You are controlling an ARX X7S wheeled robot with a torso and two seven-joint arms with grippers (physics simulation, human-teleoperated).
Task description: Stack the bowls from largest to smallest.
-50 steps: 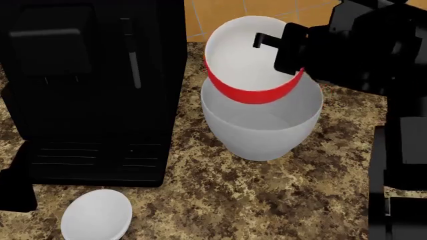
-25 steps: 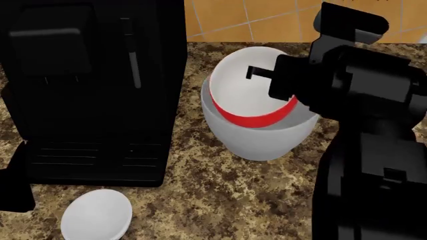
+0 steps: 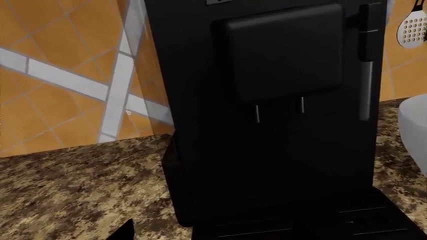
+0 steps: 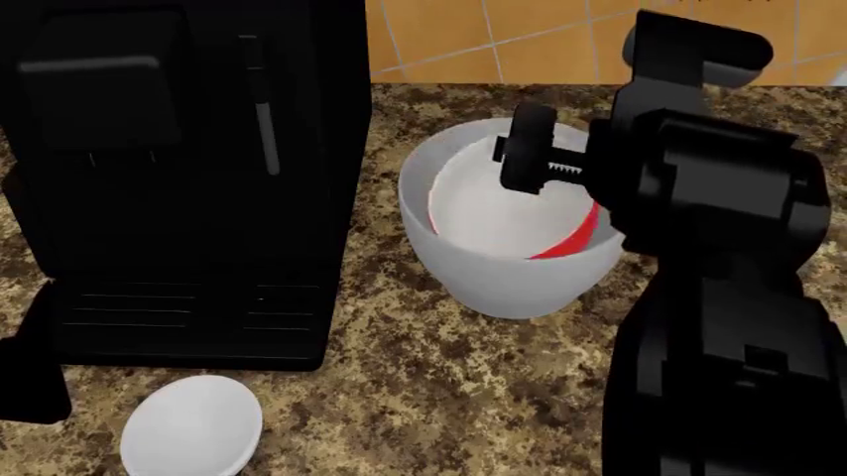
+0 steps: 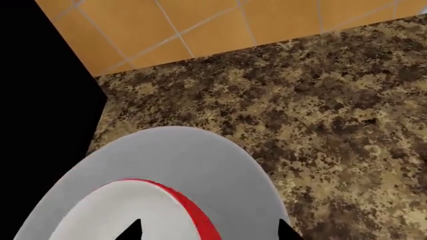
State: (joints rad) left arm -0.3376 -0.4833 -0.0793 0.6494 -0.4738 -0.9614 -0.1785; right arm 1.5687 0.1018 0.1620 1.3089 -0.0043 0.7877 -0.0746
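While half a second ago it tilted above the rim, the red bowl [image 4: 562, 241] now sits inside the large grey-white bowl [image 4: 510, 273], the released right pincer [image 4: 530, 149] at its twelve o'clock, left pincer unseen.

Black coffee machine [image 3: 287, 120] on speckled granite counter [image 3: 80, 190] — orange tiled wall [image 3: 60, 75] behind, pale bowl edge [image 3: 415, 130] beside it

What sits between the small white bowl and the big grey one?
In the head view, only bare speckled counter lies between the small bowl and the big bowl; the black machine stands beside that stretch.
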